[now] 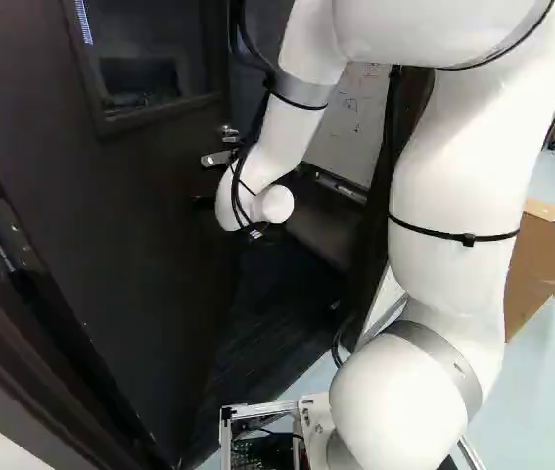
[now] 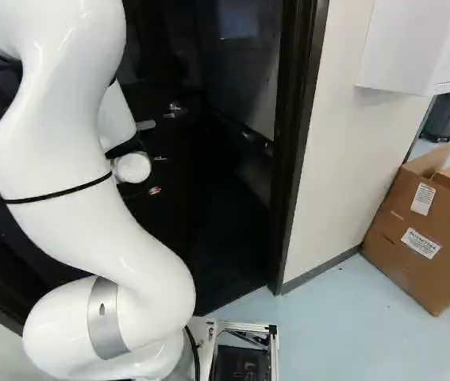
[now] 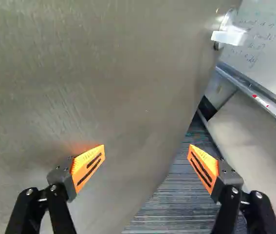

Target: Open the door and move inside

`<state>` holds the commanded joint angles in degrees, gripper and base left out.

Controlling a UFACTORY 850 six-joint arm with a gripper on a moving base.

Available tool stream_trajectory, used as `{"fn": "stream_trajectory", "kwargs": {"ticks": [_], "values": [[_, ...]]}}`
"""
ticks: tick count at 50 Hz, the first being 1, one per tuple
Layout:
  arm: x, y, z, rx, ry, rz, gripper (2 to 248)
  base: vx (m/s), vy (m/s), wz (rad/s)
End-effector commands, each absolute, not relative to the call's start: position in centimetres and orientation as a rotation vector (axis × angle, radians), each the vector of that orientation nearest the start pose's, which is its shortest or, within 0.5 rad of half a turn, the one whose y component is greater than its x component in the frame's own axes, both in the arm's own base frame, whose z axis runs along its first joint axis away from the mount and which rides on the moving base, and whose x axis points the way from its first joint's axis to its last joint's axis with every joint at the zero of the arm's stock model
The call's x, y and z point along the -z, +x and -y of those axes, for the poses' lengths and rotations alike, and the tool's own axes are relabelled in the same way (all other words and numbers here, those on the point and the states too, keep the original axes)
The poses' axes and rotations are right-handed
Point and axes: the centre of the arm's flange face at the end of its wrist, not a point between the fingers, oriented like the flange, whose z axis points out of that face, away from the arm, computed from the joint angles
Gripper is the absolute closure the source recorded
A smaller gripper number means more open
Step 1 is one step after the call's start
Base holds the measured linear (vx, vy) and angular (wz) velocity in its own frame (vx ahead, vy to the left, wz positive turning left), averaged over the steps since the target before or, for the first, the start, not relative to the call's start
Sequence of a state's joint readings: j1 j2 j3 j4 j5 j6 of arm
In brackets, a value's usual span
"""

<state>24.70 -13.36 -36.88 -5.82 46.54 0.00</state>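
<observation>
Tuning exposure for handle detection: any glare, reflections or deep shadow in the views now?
Left base view: door very dark against the bright white arm. Right base view: doorway nearly black low down. Wrist view: orange glow on the door beside one orange pad, bright glare around the handle.

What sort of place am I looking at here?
Probably an office or lab, where one room leads into another: a dark door stands open, a written-on whiteboard hangs beyond it, and a cardboard box sits outside.
</observation>
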Motion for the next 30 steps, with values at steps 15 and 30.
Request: {"fn": "stream_trajectory", "kwargs": {"ticks": [15,30], "values": [[-38.1,43.7,-22.7,1.602,-2.245,0.726,3,0.0,0.0,0.0],[-38.0,43.9,-24.7,1.586,-2.199,0.803,3,0.0,0.0,0.0]]}}
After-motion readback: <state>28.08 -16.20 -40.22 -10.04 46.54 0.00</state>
